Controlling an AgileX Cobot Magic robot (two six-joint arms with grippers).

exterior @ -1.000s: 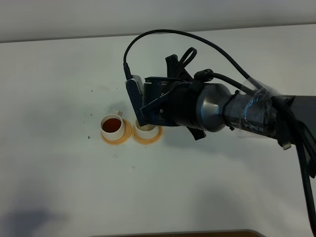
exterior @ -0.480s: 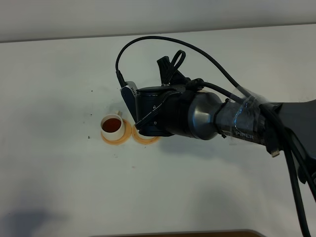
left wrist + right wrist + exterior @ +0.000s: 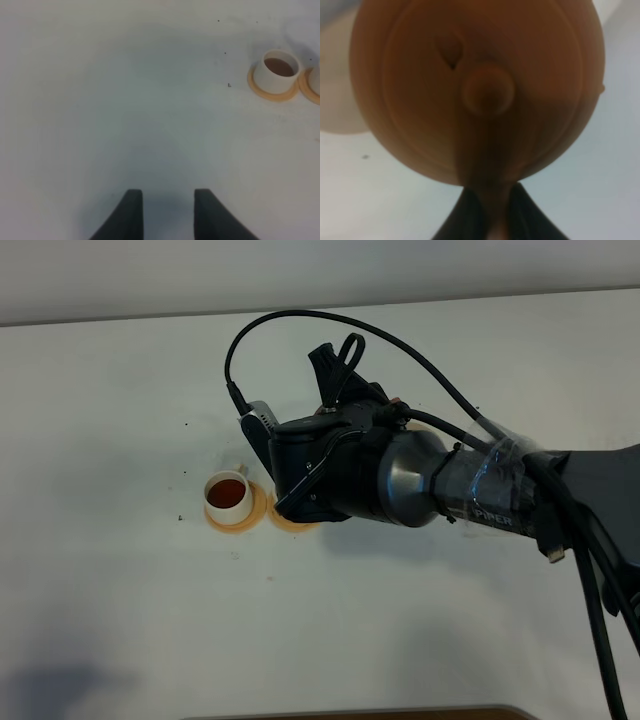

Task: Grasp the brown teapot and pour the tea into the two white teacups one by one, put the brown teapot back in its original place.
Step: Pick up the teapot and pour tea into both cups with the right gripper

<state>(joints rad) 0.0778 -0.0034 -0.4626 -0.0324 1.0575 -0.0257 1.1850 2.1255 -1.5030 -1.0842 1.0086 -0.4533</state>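
Since a second ago my right arm (image 3: 430, 480) has swung left. In the high view it now covers the right teacup (image 3: 316, 77), leaving only a sliver of its orange coaster (image 3: 292, 525). The left teacup (image 3: 228, 493) sits on its own orange coaster (image 3: 236, 517) and holds dark reddish tea (image 3: 228, 489). I count two cups and three coasters. The right teacup shows only cut off at the edge of the left wrist view, its contents unseen. One brown teapot (image 3: 480, 90), lid on, fills the right wrist view, and the right jaws are clamped on its handle. The left jaws stand apart, empty, over the counter (image 3: 100, 100).
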